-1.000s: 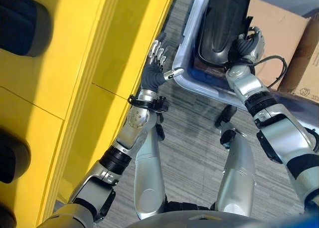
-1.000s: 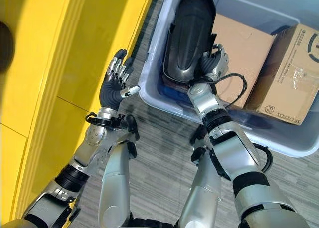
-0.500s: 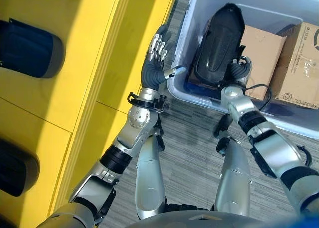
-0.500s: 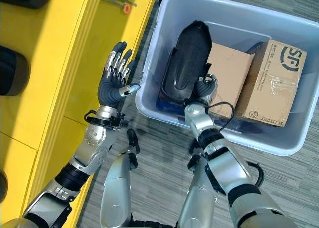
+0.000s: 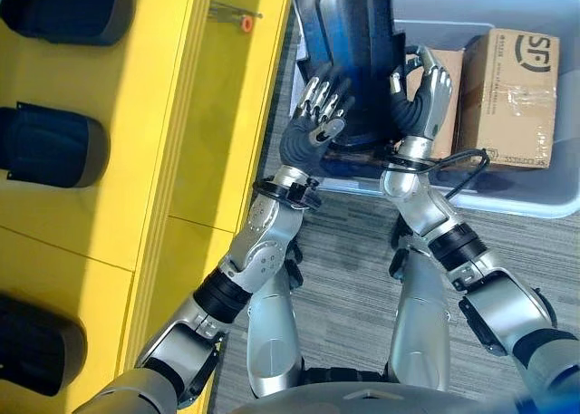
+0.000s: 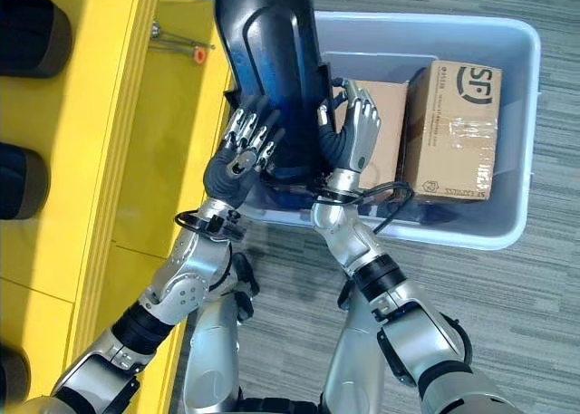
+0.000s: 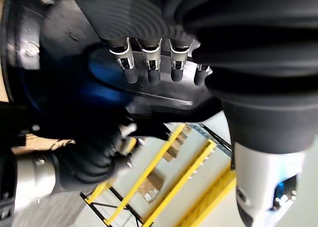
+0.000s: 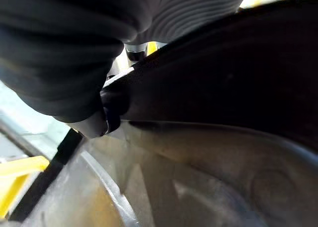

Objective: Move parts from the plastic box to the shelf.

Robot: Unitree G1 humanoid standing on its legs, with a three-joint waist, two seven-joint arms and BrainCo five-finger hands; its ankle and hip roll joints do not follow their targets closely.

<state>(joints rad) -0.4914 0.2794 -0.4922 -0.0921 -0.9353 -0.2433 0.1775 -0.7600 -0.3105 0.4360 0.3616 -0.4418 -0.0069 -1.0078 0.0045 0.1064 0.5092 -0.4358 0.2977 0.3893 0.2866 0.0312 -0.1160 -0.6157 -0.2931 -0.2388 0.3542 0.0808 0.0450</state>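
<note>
Overhead, black part point(image 6: 272, 61) between hands.

floor point(image 6: 507, 314): grey striped carpet, lower and right side of the head views | shelf point(image 5: 181, 115): yellow, along the left, a brighter sunlit band down it | dark rounded items point(image 5: 54, 147) on the shelf at far left | small orange-tipped tool point(image 6: 186, 47) on the shelf, upper left | yellow racking point(image 7: 164, 187) in the left wrist view

Shelf point(image 6: 109, 142) left of plastic box point(image 6: 517, 115)
</note>
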